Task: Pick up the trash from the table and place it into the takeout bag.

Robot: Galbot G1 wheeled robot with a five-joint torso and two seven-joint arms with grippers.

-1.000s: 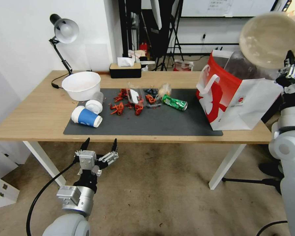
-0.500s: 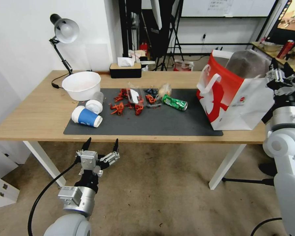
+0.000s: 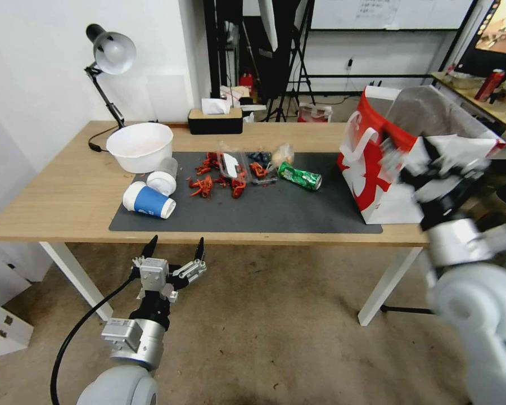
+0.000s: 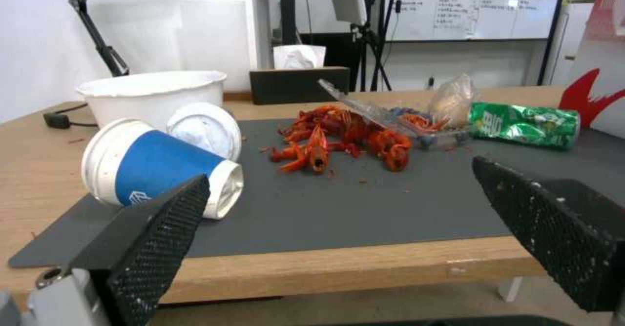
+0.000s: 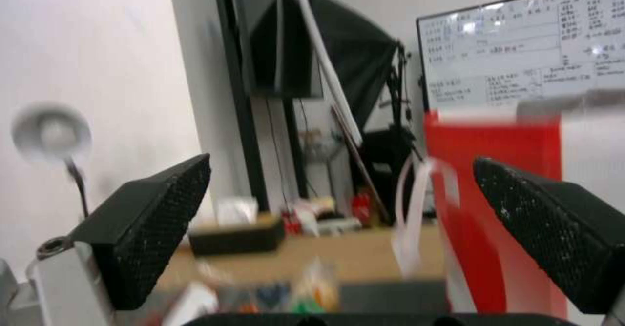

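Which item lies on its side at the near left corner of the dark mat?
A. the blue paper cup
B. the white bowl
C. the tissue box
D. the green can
A: the blue paper cup lies tipped over on the mat's near left corner, while the green can lies farther right.

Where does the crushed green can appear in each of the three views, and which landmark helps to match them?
Head view: the crushed green can lies on the dark mat, between the red scraps and the takeout bag.
Left wrist view: the can lies far across the mat, beside the bag's red print.
Right wrist view: too blurred to tell.
Shared landmark: the tissue box.
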